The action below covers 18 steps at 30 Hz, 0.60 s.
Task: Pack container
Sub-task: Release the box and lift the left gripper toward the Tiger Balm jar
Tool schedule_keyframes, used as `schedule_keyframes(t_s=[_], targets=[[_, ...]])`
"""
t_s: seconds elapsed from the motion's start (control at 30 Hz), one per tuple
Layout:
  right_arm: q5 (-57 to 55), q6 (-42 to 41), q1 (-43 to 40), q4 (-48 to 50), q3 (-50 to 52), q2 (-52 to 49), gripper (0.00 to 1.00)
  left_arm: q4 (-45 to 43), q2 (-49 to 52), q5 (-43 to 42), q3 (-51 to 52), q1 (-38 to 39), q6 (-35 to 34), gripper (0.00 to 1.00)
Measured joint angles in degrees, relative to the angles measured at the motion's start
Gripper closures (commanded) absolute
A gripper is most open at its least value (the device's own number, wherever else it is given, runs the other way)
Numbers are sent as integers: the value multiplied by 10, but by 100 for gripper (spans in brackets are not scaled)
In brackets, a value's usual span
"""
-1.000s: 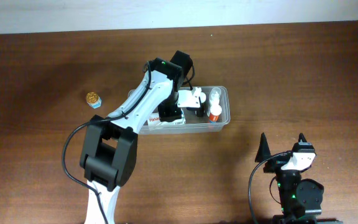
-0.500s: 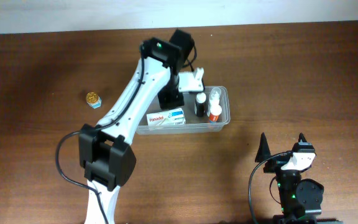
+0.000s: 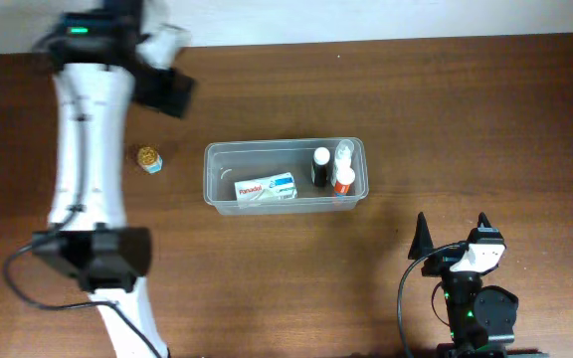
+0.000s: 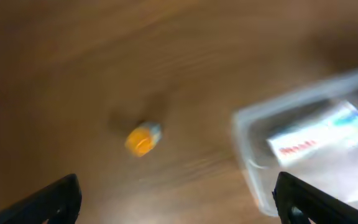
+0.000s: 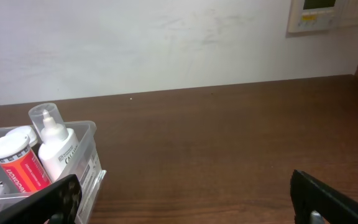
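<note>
Container: the clear tub (image 3: 229, 164) sits mid-table, holding a flat box (image 3: 267, 188), with small bottles (image 3: 343, 182) crowded at its right end.
Left gripper (image 4: 178, 198): fingers wide apart, nothing between them; my wrist view is smeared by motion.
Right gripper (image 3: 453, 227): spread and empty, parked near the front edge, right of the tub.
Left out: a small gold-topped jar (image 3: 148, 158) on bare wood, left of the tub and clear of it.
Risk at the jar: I judge it is next. It is small and round, so an off-centre pinch could send it rolling.
Risk at the tub: a careless drop could topple the bottles, and clipping the rim could drag the light tub.
</note>
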State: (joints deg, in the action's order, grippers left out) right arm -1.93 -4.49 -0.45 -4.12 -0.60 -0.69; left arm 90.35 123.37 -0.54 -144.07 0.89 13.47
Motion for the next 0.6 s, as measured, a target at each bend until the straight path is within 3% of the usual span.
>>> schedule_keyframes(t_s=[0.17,0.37,0.6], targets=[[0,0,0,0,0,0,2,-22,0,-32,4,-77,-65,1],[0,0,0,0,0,0,2,-42,12,-31,30,-83,-108,1],[0,0,0,0,0,0,2,-47,118,-31,43,-81,-136,1]])
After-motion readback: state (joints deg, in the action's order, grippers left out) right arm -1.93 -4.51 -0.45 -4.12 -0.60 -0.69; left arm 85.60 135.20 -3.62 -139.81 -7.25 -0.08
